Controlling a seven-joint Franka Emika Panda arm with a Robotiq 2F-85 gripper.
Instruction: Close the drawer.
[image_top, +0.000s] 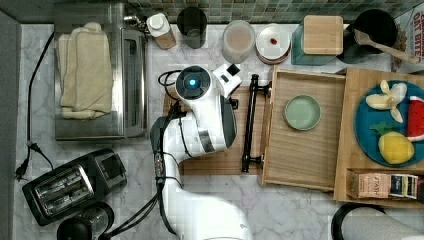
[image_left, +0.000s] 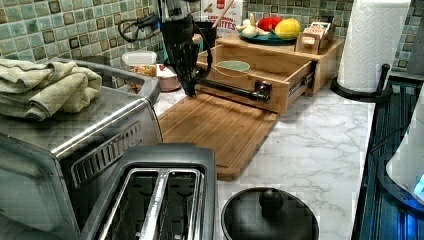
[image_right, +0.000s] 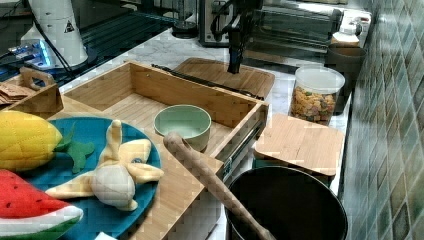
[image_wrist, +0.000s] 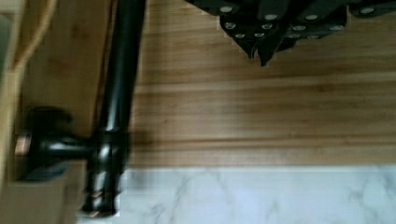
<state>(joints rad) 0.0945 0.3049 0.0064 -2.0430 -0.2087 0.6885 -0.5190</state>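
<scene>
Drawer (image_top: 305, 150): pulled out of its wooden box (image_top: 350, 190), holding a green bowl (image_top: 302, 112); its black bar handle (image_top: 248, 125) lies just beside the gripper (image_wrist: 259, 53), on the top view's right of it. Gripper: fingers pressed together, holding nothing, poised over the cutting board (image_left: 220, 130), apart from the handle.

Even indoor light, soft shadows, blocky blur.
</scene>
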